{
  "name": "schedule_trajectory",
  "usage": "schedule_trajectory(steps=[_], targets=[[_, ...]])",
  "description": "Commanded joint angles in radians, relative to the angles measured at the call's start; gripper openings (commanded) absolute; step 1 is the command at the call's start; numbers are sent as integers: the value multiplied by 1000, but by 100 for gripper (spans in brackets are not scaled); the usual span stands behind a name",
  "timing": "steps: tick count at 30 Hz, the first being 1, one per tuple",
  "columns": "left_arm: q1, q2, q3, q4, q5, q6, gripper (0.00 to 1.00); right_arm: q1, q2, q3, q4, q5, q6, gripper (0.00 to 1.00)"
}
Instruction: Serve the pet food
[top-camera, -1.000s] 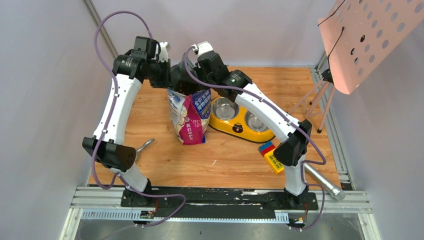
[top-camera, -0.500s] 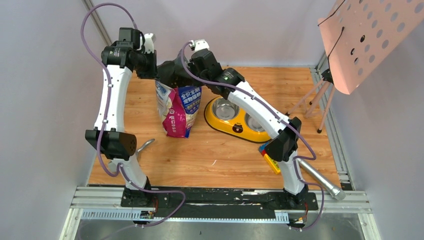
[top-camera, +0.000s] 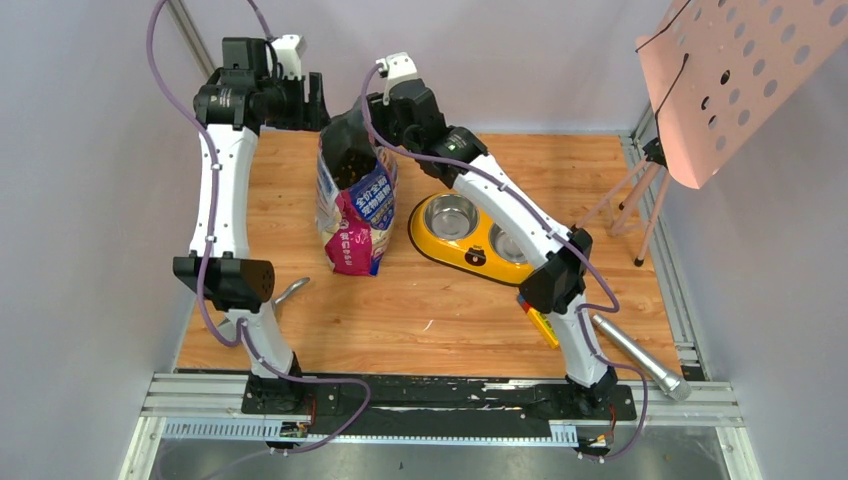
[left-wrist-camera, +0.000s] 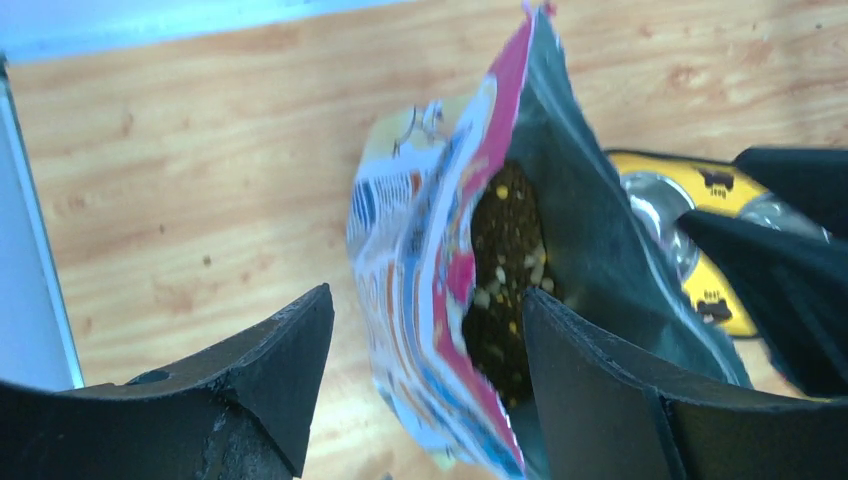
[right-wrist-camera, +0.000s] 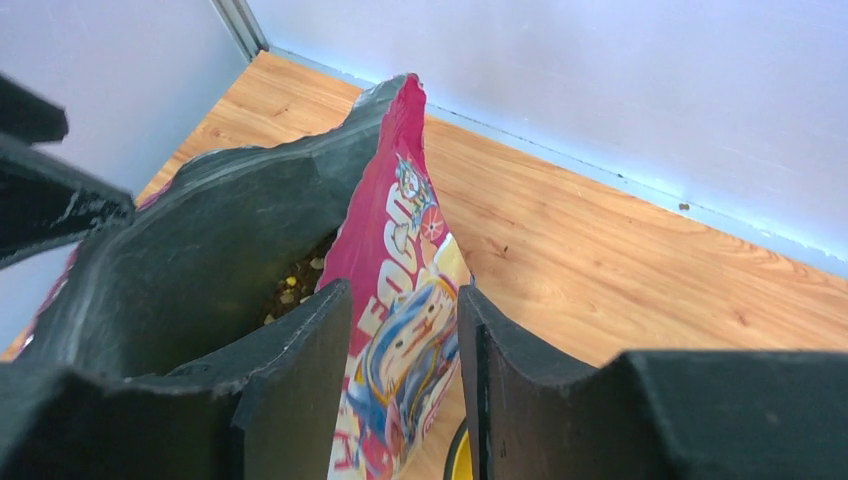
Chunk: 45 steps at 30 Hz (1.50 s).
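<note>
Overhead view: a glossy blue-and-magenta cat-food bag (top-camera: 355, 215) stood upright on the wooden table (top-camera: 440, 310), just left of a yellow double-bowl feeder (top-camera: 478, 257) with steel bowls; its torn mouth gaped upward.

Task item: the small dark brown kibble pellets (left-wrist-camera: 505, 260) lay inside the bag, below its rim.

Left wrist view only: pale and yellow bits showed among the kibble. The left gripper (left-wrist-camera: 428, 300) had its fingers spread wide on either side of the bag's printed wall, gripping nothing.

Right wrist view only: the magenta cartoon-printed wall rose between the fingers of the right gripper (right-wrist-camera: 405, 292), which stood apart, one inside the bag and one outside. Whether either pad touched the film could not be told.

Arm pose: both arms reached to the table's far edge, wrists bent down over the bag's mouth. The left arm rose steeply; the right stretched diagonally above the feeder.
</note>
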Motion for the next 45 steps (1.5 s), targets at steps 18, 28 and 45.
schedule_trajectory(steps=[18,28,45], targets=[[-48,190,135,132,76,78,44,9,75,81,196,-124,-13,45],[-47,145,112,141,78,78,8,19,78,-10,204,110,-112,26],[-49,52,50,199,84,90,0,-30,-90,-41,227,-255,-144,40]])
